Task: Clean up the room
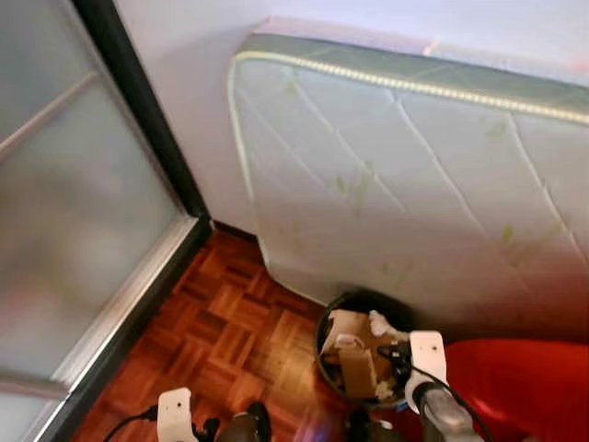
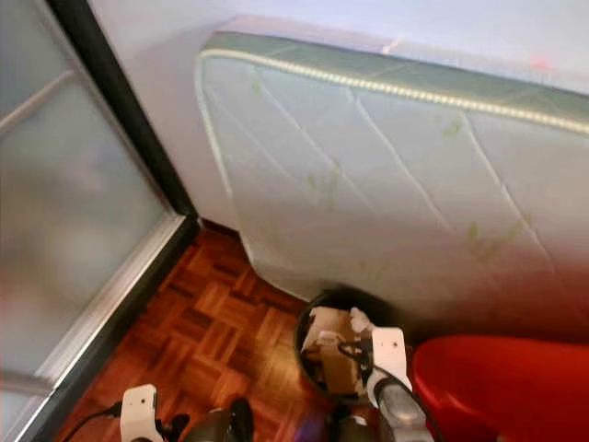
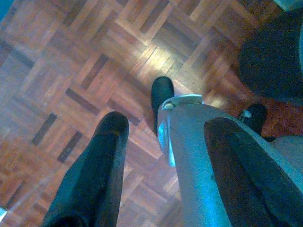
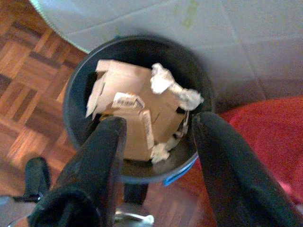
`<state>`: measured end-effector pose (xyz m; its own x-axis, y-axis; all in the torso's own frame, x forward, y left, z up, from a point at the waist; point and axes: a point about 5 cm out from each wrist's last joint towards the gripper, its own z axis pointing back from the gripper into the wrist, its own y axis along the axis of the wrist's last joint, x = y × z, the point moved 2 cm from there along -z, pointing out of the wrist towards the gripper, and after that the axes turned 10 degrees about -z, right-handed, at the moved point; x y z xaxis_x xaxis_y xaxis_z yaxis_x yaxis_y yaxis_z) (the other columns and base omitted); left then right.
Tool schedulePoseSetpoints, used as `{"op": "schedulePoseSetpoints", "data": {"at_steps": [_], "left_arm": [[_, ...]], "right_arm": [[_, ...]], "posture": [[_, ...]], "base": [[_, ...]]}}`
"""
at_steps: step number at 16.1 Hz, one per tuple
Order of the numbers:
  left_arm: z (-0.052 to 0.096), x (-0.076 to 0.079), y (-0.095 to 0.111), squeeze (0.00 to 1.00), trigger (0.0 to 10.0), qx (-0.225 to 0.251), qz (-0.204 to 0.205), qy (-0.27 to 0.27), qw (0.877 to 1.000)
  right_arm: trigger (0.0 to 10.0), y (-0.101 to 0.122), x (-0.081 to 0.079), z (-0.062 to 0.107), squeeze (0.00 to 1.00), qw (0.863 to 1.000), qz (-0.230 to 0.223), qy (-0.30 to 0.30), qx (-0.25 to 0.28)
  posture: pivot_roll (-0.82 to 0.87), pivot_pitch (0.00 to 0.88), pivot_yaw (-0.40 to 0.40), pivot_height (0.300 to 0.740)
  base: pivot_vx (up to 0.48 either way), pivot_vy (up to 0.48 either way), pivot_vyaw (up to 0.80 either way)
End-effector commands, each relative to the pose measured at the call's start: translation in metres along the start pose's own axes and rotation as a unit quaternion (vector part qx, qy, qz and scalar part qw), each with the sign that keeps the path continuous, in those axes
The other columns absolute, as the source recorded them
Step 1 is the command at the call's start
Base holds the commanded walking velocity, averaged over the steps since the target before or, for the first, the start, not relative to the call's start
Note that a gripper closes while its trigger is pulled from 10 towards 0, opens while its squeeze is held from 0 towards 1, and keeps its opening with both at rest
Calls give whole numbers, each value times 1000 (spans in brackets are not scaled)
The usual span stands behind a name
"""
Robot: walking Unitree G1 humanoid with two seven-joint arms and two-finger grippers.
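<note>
While your left gripper (image 3: 161, 175) hangs spread and empty at 7 o'clock over the floor (image 1: 221, 341), your right gripper (image 4: 156, 165) hovers spread and empty above the bin (image 4: 75, 99) at 5 o'clock, against the mattress (image 1: 414, 203). Packed with cardboard (image 4: 128, 99) and crumpled paper (image 4: 163, 80), it looks overfull; nudge it and scraps could spill onto the red sofa (image 1: 525, 387).
</note>
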<state>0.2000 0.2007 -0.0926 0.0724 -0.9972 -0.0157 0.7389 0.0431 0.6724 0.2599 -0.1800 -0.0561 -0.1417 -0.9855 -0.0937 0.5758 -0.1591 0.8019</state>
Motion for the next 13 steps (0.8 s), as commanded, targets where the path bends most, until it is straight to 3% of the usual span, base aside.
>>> {"op": "schedulePoseSetpoints", "data": {"at_steps": [1, 8, 13], "left_arm": [[3, -4, -11, 0, 10000, -18, -4, 1, 1000], [3, -5, -12, 0, 10000, -18, -6, 0, 1000], [-1, 11, -1, 0, 10000, -9, -9, -8, 1000]], "right_arm": [[10000, -12, 1, 4, 0, 1000, -9, -4, -15], [10000, -16, 2, 5, 0, 1000, -9, -4, -23], [10000, -18, 2, 6, 0, 1000, -10, -3, -28]], "posture": [[5, 181, 62, 740], [4, 163, 62, 740], [5, 166, 62, 740]], "base": [[-311, 0, 0], [-308, 0, 0], [-308, 0, 0]]}}
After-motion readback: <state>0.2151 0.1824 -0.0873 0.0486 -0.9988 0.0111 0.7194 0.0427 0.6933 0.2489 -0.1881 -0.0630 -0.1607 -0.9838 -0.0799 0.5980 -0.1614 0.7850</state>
